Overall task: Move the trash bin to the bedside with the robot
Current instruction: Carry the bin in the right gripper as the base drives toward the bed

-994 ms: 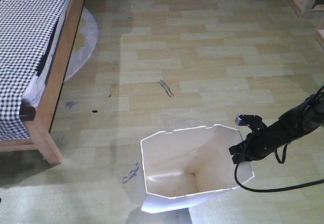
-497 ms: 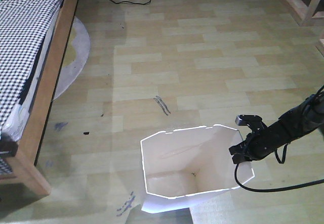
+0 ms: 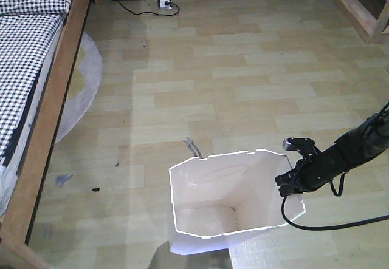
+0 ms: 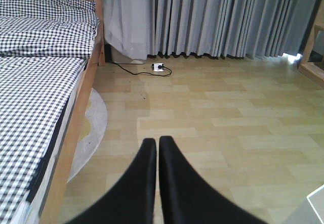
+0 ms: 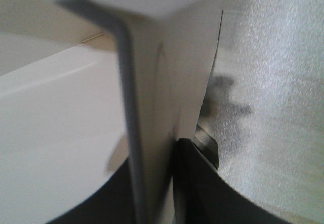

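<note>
One thin wall of the trash bin [image 3: 203,211], pinched by my right gripper [image 3: 285,188], could flex and slip free.

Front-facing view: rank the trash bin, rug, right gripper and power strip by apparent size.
1. trash bin
2. rug, visible part only; the rest is under the bed
3. right gripper
4. power strip, farthest away, so partly distance
</note>
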